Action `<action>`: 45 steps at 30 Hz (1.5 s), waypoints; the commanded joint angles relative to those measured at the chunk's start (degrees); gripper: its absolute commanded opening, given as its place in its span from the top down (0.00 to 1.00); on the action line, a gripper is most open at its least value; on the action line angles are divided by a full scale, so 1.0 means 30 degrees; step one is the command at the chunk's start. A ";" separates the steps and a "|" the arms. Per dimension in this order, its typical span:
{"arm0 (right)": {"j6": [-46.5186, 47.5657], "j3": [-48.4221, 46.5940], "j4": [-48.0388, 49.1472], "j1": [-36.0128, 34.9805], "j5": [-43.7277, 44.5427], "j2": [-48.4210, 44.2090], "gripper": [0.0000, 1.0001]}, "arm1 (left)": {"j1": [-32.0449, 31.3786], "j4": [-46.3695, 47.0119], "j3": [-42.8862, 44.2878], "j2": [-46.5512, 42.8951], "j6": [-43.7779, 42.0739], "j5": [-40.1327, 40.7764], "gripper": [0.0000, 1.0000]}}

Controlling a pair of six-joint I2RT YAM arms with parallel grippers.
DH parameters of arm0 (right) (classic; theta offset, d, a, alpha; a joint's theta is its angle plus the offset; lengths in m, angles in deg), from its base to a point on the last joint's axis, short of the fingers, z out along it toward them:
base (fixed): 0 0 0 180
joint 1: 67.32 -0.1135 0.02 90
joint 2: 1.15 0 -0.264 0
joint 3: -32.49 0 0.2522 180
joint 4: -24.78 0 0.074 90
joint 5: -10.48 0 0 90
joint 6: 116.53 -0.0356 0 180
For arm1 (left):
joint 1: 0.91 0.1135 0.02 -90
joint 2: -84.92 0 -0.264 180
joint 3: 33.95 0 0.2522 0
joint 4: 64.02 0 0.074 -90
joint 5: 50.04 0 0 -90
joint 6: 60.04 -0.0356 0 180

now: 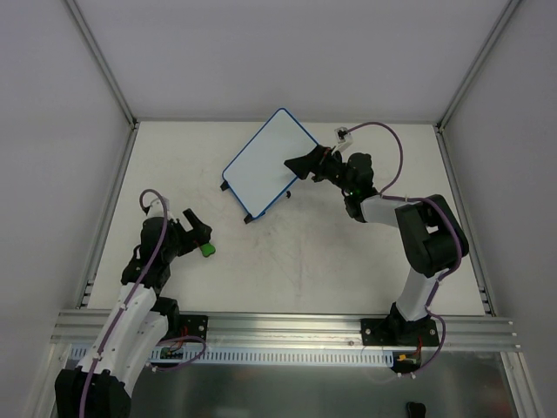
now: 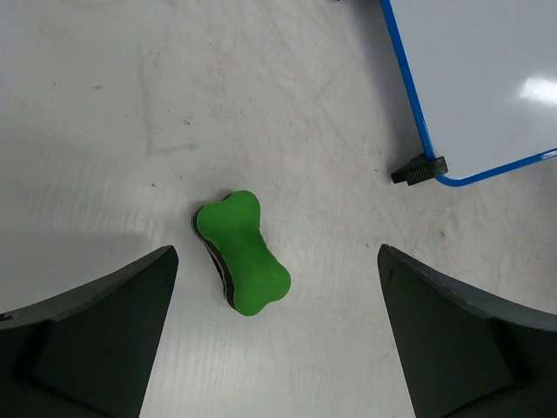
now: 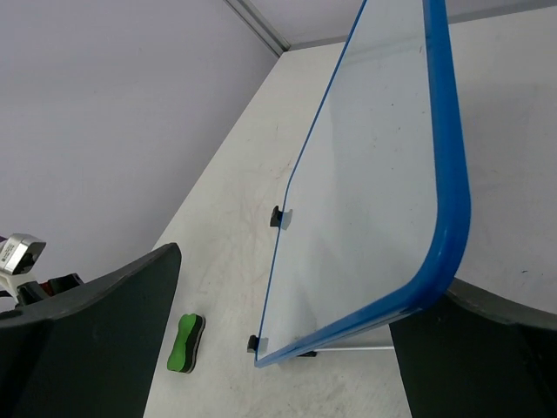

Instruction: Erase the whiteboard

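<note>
The whiteboard [image 1: 261, 165] stands on small black feet at the back middle of the table, turned at an angle. Its white face shows no marks. It also shows in the left wrist view [image 2: 487, 78] and the right wrist view [image 3: 365, 174]. A green bone-shaped eraser [image 1: 207, 250] with a black underside lies flat on the table to the board's left front. My left gripper [image 1: 198, 237] is open and empty just above the eraser [image 2: 244, 252], its jaws wide to either side. My right gripper [image 1: 305, 164] is open at the board's right edge, and the blue rim [image 3: 448, 174] runs between its jaws.
White enclosure walls stand at the left, back and right of the table [image 1: 313, 252]. An aluminium rail [image 1: 278, 326] runs along the front edge by the arm bases. A black foot [image 2: 419, 169] of the board sits close to the eraser, which also shows in the right wrist view [image 3: 185, 343].
</note>
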 commanded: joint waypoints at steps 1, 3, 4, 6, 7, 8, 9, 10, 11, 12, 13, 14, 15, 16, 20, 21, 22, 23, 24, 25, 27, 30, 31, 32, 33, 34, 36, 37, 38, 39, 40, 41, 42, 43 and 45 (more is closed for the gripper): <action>0.0113 -0.0104 0.1322 -0.0052 0.0016 0.0136 0.01 | 0.0147 0.0976 -0.0520 -0.1233 -0.0536 -0.0351 0.01; 0.0054 -0.0046 0.1351 -0.0023 0.0103 0.0107 0.01 | 0.0147 0.0977 -0.0841 -0.2109 -0.0565 -0.0409 0.01; 0.0025 0.0013 0.1351 0.0035 0.0104 0.0107 0.01 | 0.0147 0.1035 -0.0988 -0.2463 -0.0565 -0.0380 0.01; 0.0053 0.0188 0.1351 0.0035 0.0220 0.0019 0.01 | 0.0176 0.1065 -0.1368 -0.3369 -0.0507 -0.0293 0.01; 0.0083 0.0247 0.1380 0.0036 0.0279 -0.0039 0.01 | 0.0147 0.1065 -0.1486 -0.3694 -0.0478 -0.0234 0.01; -0.0033 0.0306 0.1380 0.0036 0.0308 -0.0069 0.01 | 0.0147 0.1094 -0.1575 -0.3958 -0.0535 -0.0320 0.01; -0.0092 0.0335 0.1380 0.0007 0.0338 -0.0185 0.01 | 0.0147 0.1153 -0.1749 -0.4541 -0.0623 -0.0408 0.01; -0.0064 0.0365 0.1380 0.0006 0.0396 -0.0505 0.01 | 0.0147 0.1153 -0.1867 -0.4808 -0.0653 -0.0525 0.01; 0.0052 0.0626 0.1351 0.0006 0.0484 -0.0741 0.01 | 0.0147 0.1211 -0.1955 -0.5042 -0.0624 -0.0497 0.01; 0.0170 0.0803 0.1322 0.0006 0.0716 -0.0975 0.01 | 0.0147 0.1241 -0.2130 -0.5422 -0.0624 -0.0439 0.01; 0.0287 0.0949 0.1293 0.0035 0.0864 -0.1296 0.01 | 0.0147 0.1270 -0.2190 -0.5629 -0.0624 -0.0467 0.01; 0.0491 0.1357 0.1176 0.0036 0.1010 -0.1909 0.01 | 0.0176 0.1270 -0.2249 -0.5689 -0.0624 -0.0497 0.01; 0.0580 0.1535 0.1088 0.0065 0.1389 -0.2234 0.01 | 0.0147 0.1299 -0.2307 -0.5747 -0.0595 -0.0526 0.01; 0.0668 0.1740 0.0913 0.0123 0.1538 -0.2556 0.01 | 0.0147 0.1329 -0.2308 -0.5719 -0.0595 -0.0497 0.01; 0.1167 0.2999 -0.0112 0.0328 0.2445 -0.4022 0.01 | 0.0147 0.1358 -0.2103 -0.5046 -0.0565 -0.0438 0.01; 0.1109 0.3582 -0.0143 0.0445 0.2418 -0.4459 0.01 | 0.0147 0.1358 -0.2016 -0.4726 -0.0565 -0.0409 0.01; 0.1021 0.3907 -0.0114 0.0707 0.2389 -0.4754 0.01 | 0.0147 0.1358 -0.1957 -0.4577 -0.0565 -0.0409 0.01; 0.0962 0.4258 -0.0085 0.0826 0.2418 -0.5076 0.01 | 0.0147 0.1387 -0.1927 -0.4489 -0.0565 -0.0409 0.01; 0.0991 0.4609 -0.0085 0.0914 0.2447 -0.5920 0.01 | 0.0147 0.1387 -0.1869 -0.4372 -0.0565 -0.0409 0.01; 0.1049 0.5483 -0.0085 0.1002 0.2563 -0.6450 0.01 | 0.0147 0.1358 -0.1897 -0.4371 -0.0565 -0.0409 0.01; 0.1225 0.6250 -0.0172 0.1003 0.2681 -0.7505 0.01 | 0.0147 0.1387 -0.1985 -0.4603 -0.0536 -0.0380 0.01; 0.1722 0.7540 -0.0933 0.1003 0.2274 -0.9673 0.01 | 0.0147 0.1358 -0.2131 -0.5072 -0.0536 -0.0409 0.01; 0.1840 0.7862 -0.1137 0.0974 0.2127 -1.0810 0.01 | 0.0147 0.1358 -0.2161 -0.5161 -0.0536 -0.0438 0.01; 0.2276 0.8445 -0.2009 0.1002 0.2067 -1.1430 0.01 | 0.0147 0.1387 -0.2190 -0.5220 -0.0536 -0.0438 0.01; 0.2570 0.8741 -0.2598 0.1003 0.2037 -1.2132 0.01 | 0.0147 0.1387 -0.2249 -0.5249 -0.0507 -0.0409 0.01; 0.2921 0.9063 -0.3242 0.1003 0.1979 -1.2806 0.01 | 0.0147 0.1387 -0.2249 -0.5192 -0.0478 -0.0380 0.01; 0.3798 1.0321 -0.4388 0.0973 0.2123 -1.4799 0.01 | 0.0147 0.1475 -0.2220 -0.4988 -0.0361 -0.0292 0.01; 0.4007 1.0848 -0.4681 0.0944 0.2328 -1.5530 0.01 | 0.0147 0.1475 -0.2191 -0.4870 -0.0360 -0.0263 0.01; 0.4241 1.1346 -0.5090 0.0944 0.2446 -1.6901 0.01 | 0.0147 0.1504 -0.2220 -0.4811 -0.0273 -0.0205 0.01; 0.4823 1.2134 -0.5442 0.0973 0.2708 -1.7582 0.01 | 0.0147 0.1505 -0.2191 -0.4636 -0.0272 -0.0204 0.01; 0.5032 1.2345 -0.6026 0.0944 0.2914 -1.8285 0.01 | 0.0176 0.1534 -0.2191 -0.4577 -0.0243 -0.0175 0.01; 0.5179 1.2463 -0.7685 0.0944 0.3264 -1.9539 0.01 | 0.0147 0.1563 -0.2191 -0.4518 -0.0214 -0.0233 0.01; 0.5384 1.2494 -0.8630 0.0973 0.3819 -2.0074 0.01 | 0.0147 0.1563 -0.2191 -0.4459 -0.0214 -0.0204 0.01; 0.5821 1.2494 -0.9422 0.0944 0.3969 -2.0485 0.01 | 0.0147 0.1621 -0.2220 -0.4459 -0.0185 -0.0233 0.01; 0.5884 1.2785 -0.9899 0.0915 0.4001 -2.1014 0.01 | 0.0147 0.1651 -0.2249 -0.4488 -0.0184 -0.0321 0.01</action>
